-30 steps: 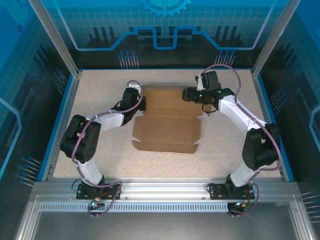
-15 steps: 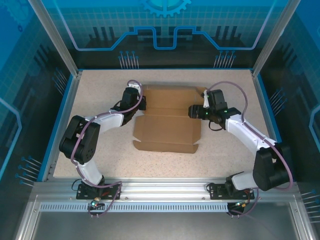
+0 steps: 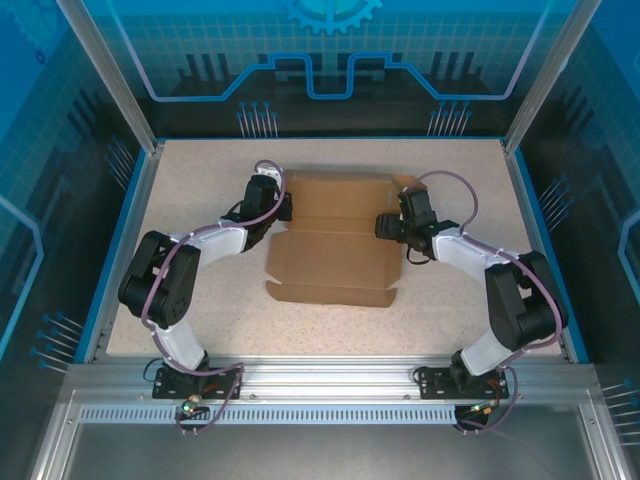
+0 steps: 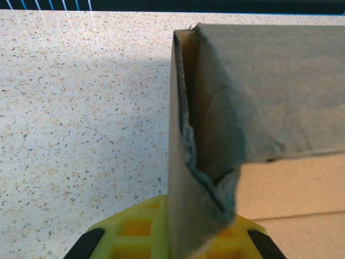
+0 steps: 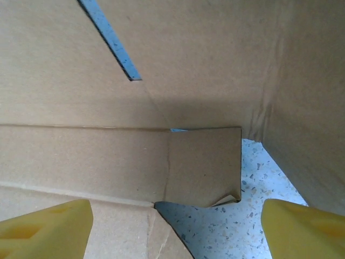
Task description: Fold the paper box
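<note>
At the centre of the table (image 3: pixel 330 325), my left gripper (image 4: pixel 178 237) pinches the paper box's (image 3: pixel 335 255) upright left flap. My right gripper (image 5: pixel 175 226) gapes at what seems its right flap.

The matt brown corrugated-cardboard paper box (image 3: pixel 335 260) lies on a smooth, speckled stone-look table (image 3: pixel 200 180).

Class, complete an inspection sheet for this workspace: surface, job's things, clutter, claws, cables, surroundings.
Surface: speckled beige table.
Job's things: paper box, brown cardboard, partly folded, mid-table.
Clutter: nothing seen.
Claws: left claw shut on the paper box's left flap; right claw open at its right side.
Cables: purple cables looped along both arms.
Surroundings: blue see-through panels; aluminium frame in front.
</note>
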You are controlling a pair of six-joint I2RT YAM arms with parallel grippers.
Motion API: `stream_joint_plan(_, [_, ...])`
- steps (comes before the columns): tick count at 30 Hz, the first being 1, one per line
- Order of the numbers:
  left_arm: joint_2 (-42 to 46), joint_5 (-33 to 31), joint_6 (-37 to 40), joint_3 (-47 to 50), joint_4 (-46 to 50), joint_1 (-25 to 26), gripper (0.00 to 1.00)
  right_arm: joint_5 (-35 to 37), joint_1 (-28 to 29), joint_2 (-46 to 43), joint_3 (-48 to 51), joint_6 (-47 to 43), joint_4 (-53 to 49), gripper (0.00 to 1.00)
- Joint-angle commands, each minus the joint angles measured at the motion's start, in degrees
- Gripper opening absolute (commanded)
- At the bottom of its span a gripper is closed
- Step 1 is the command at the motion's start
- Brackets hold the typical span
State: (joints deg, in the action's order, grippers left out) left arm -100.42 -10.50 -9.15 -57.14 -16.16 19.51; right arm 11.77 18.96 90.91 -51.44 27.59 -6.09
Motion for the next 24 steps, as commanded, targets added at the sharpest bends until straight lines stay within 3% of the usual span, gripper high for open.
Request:
stream_joint_plan(1, [1.9, 0.8, -1.7, -1.5, -0.8, 0.3, 0.00, 1.2, 0.1, 2.4, -1.1, 2.0, 2.6, 0.82])
stream_joint_plan(12, [1.6, 0.8, -1.7, -1.9, -0.6, 0.3, 0.00, -4.0, -0.5, 5.4, 0.4, 2.9, 11.4, 0.82])
stream_joint_plan(24, [1.5, 1.0, -1.7, -1.8, -0.6, 0.3, 0.00, -8.2, 0.7, 2.5, 3.2, -1.5, 17.8, 0.69])
